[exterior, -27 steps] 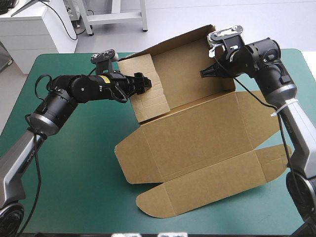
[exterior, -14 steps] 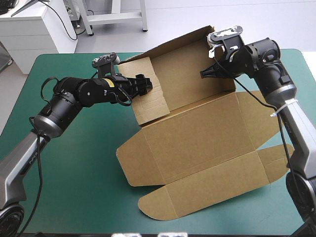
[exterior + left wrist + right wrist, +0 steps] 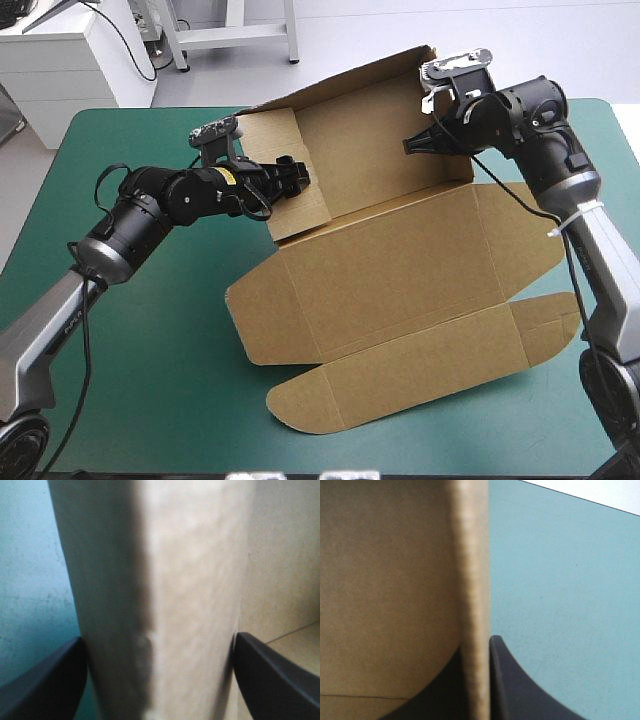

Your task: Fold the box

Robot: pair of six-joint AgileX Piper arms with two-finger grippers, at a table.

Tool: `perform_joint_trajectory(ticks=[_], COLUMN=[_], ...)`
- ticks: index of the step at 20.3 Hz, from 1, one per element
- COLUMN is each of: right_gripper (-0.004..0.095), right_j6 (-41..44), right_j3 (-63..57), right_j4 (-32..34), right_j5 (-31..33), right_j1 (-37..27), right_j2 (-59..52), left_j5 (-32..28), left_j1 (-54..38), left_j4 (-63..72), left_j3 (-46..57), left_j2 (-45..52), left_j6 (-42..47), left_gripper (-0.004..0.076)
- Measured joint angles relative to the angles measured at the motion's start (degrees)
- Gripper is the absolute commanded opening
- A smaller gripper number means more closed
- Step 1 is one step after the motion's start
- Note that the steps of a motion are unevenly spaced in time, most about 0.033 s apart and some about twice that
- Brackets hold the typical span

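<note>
Box [image 3: 400, 270] rear wall [image 3: 370, 140] edge pinched by right gripper [image 3: 410, 147]; left gripper [image 3: 298, 178] spread astride side flap [image 3: 300, 215].

Box [image 3: 400, 270] on table [image 3: 130, 380], left fingers [image 3: 40, 685] astride rear-left flap, right fingers [image 3: 520, 695] at rear-right edge

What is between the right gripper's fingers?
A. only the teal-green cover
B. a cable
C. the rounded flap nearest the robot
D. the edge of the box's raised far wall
D: in the right wrist view an upright edge of the box runs between the nearly shut fingers of the right gripper, and the high view places it at the raised wall.
</note>
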State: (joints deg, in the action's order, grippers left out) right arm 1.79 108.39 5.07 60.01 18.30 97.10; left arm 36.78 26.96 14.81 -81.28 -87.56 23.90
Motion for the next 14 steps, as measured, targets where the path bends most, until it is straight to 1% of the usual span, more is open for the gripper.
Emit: perform_joint_trajectory(ticks=[1,3,4,5,6,7,14], right_gripper=[-0.0013,-0.0013,-0.0013,-0.0013,-0.0013,-0.0013,-0.0013], right_j6=[0.1,0.1,0.1,0.1,0.2,0.2,2.2], right_j3=[0.0,0.0,0.0,0.1,0.1,0.1,0.1], right_j4=[0.1,0.3,0.4,0.8,1.2,1.9,2.9], right_j5=[0.0,0.0,0.0,0.0,0.0,0.0,0.7], right_j1=[0.0,0.1,0.1,0.1,0.1,0.0,0.1], right_j2=[0.0,0.0,0.0,-0.1,-0.1,-0.1,-0.1], left_j5=[-0.1,-0.2,-0.2,-0.3,-0.3,-0.3,-0.8], left_j1=[0.0,0.0,0.0,0.0,0.0,-0.1,-0.1], left_j4=[0.0,-0.3,-0.5,-1.1,-1.5,-2.2,-6.1], left_j3=[0.0,0.0,0.0,0.0,0.1,0.4,0.0], left_j2=[0.0,0.0,0.0,0.0,0.0,0.0,-1.1], left_j6=[0.0,0.1,0.2,0.5,0.5,0.5,1.9], left_gripper=[0.053,0.0426,0.0285,0.0166,-0.0011,-0.0001,-0.0008])
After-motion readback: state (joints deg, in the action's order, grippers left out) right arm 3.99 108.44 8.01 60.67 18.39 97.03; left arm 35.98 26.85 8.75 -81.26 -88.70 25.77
